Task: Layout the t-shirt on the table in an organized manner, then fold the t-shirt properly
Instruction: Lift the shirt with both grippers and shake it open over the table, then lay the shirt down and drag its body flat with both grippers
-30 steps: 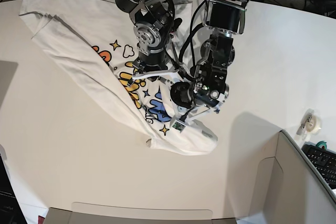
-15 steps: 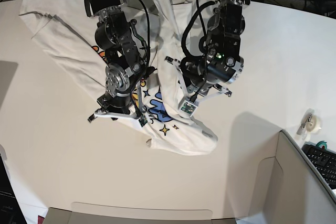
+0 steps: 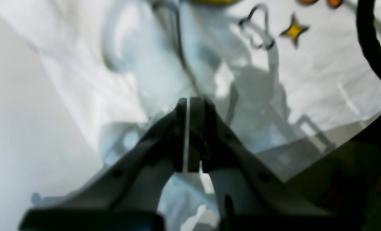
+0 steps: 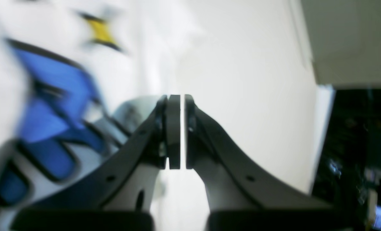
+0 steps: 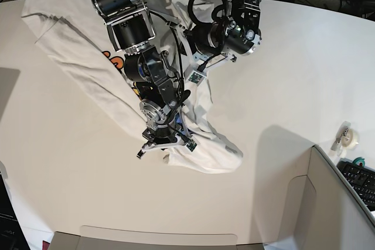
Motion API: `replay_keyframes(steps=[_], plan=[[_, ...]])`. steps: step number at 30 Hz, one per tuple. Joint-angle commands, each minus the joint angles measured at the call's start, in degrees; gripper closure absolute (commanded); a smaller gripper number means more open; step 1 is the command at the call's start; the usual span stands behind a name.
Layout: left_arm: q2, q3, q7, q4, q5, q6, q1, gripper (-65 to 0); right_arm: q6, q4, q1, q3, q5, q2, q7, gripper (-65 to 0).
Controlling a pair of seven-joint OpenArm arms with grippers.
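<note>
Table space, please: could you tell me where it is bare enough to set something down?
The table is bare between the t-shirt and the near edge, and again on the side between the shirt's folded end and the grey partition. The middle is crowded: the left gripper and right gripper both hang over the crumpled shirt.

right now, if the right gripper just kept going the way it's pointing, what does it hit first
Probably the bare table. In the right wrist view the shut right gripper points just past the edge of the t-shirt, whose blue print lies beside its tips. Blur makes depth uncertain, so it could clip the shirt's edge first.
</note>
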Motion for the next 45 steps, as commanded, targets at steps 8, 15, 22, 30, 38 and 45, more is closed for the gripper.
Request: replay_keyframes(steps=[8,15,22,30,38,45], plan=[[-6.2,-0.5,-5.3,-4.2,-0.4,0.4,-1.1,-1.3,-0.8,-6.3,3.8,0.3,-1.4,3.2,0.8,-2.0],[-11.8,-4.7,-8.2,-14.6,-0.4,2.9,-10.1,-1.3,-0.8,-0.3,0.5,0.4,-1.0,12.4,-3.9,-2.0],[-15.1,-5.0,-13.9,-29.3,-0.4,3.0,-21.0,-1.3,-0.6,14.8,-9.9,0.5,-1.0,17.8,-11.2,-2.0],[-15.1,-4.8,-23.5,-49.1,-0.4,3.0,-34.8,-1.6,-0.6,31.1,-24.0,0.4,-1.5,18.7,-18.2,-2.0],[-13.1,3.7,-31.3,-61.4,-0.4,6.4,-44.9,-1.6,-0.6,41.4,-34.4,0.1,-1.4,15.4,-19.6,-2.0],[-9.4,8.0,-31.4,-57.5,-0.7,7.9,-47.0,-5.8,-0.6,46.9,-36.0,0.0,-1.4,10.9,-19.2,-2.2]])
